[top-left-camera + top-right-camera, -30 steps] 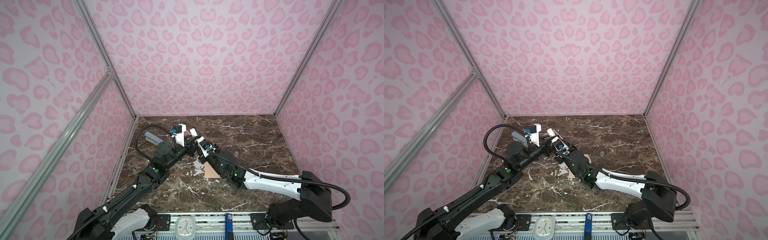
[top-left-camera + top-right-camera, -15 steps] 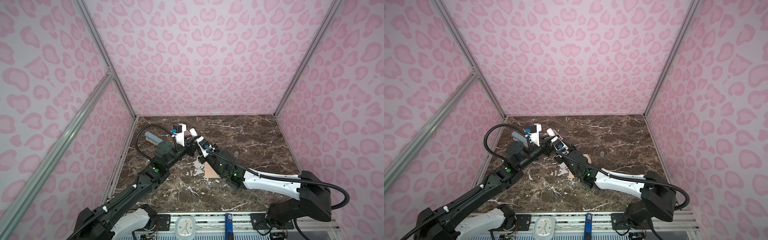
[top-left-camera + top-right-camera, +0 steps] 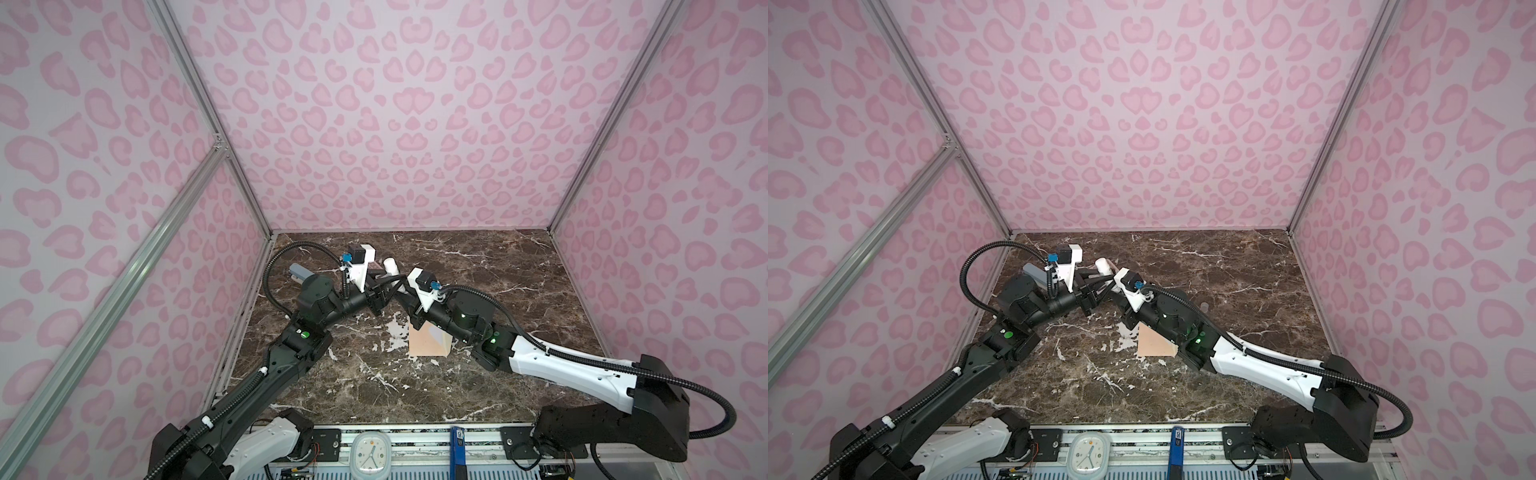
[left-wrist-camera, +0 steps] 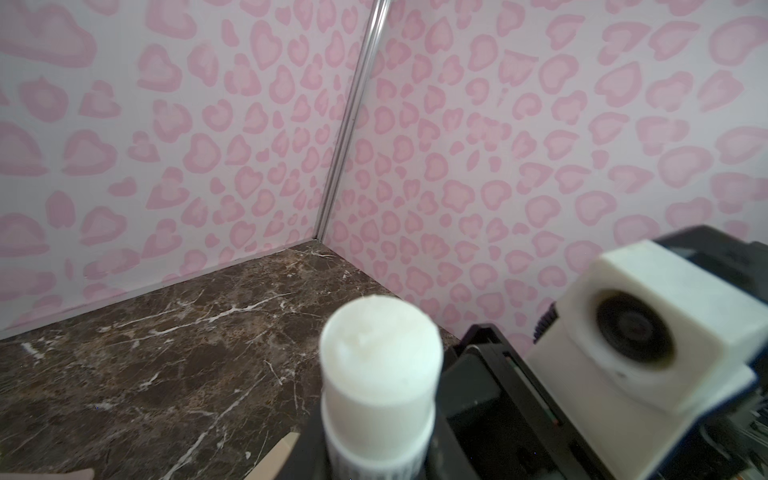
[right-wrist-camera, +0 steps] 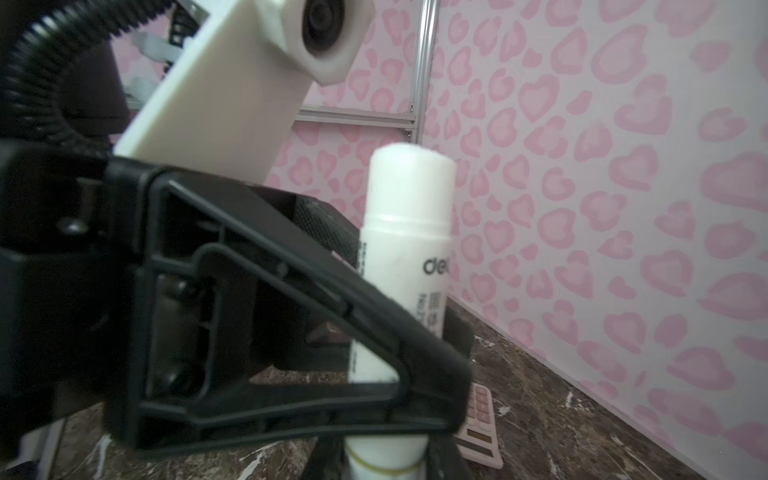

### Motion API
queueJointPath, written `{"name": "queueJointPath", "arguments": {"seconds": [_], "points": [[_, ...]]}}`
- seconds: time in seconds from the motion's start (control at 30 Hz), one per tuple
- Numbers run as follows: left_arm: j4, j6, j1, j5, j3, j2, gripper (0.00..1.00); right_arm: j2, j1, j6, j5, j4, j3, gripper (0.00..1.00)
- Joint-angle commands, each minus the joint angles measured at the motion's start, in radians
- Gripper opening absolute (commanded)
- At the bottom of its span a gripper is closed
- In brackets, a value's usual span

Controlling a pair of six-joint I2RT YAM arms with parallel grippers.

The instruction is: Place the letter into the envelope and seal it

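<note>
The envelope (image 3: 430, 343) lay flat mid-table, its right edge hidden under the right arm. No letter showed, so it was probably inside. Farther back and left, both arms met above the table (image 3: 498, 291) at a glue stick (image 5: 403, 257). The left gripper (image 3: 380, 277) was clamped on its body, and the right gripper (image 3: 398, 286) seemed closed on its base. If either pulled off-axis, the stick could slip free and drop near the calculator (image 5: 478, 424).

Dark brown marble tabletop (image 3: 478, 266), white veins all over. There's the peach envelope (image 3: 428, 345), lying flat near the middle. Beyond the envelope, toward the back wall, a pink calculator (image 5: 478, 419) lies flat, buttons up.
</note>
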Motion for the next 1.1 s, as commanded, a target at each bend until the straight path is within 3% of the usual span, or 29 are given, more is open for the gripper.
{"name": "queueJointPath", "arguments": {"seconds": [0.0,0.23,0.3,0.33,0.4,0.47,0.6,0.77,1.07], "points": [[0.04,0.013,0.005,0.206,-0.003,0.01,0.04,-0.022,-0.007,0.056,-0.38,0.0,-0.007,0.0],[0.062,0.003,0.007,0.328,0.004,0.027,0.04,-0.043,-0.082,0.178,-0.605,0.0,0.011,0.0],[0.076,-0.003,0.007,0.329,0.0,0.027,0.04,-0.042,-0.092,0.183,-0.617,-0.015,0.019,0.0],[0.08,-0.006,0.007,0.323,-0.003,0.025,0.04,-0.043,-0.093,0.168,-0.598,-0.035,0.023,0.05],[0.086,-0.009,0.007,0.299,-0.007,0.021,0.04,-0.046,-0.091,0.134,-0.521,-0.063,0.02,0.17],[0.086,-0.011,0.006,0.247,-0.012,0.014,0.04,-0.048,-0.087,0.096,-0.427,-0.072,0.011,0.38],[0.07,-0.02,0.004,0.067,-0.025,-0.01,0.04,-0.055,-0.053,0.022,-0.169,-0.058,-0.025,0.52],[0.045,-0.017,-0.014,-0.139,-0.039,-0.048,0.04,-0.049,0.033,-0.059,0.133,0.021,-0.072,0.58],[0.017,-0.015,-0.056,-0.336,-0.046,-0.073,0.04,0.021,0.09,-0.114,0.364,0.197,-0.086,0.58]]}}
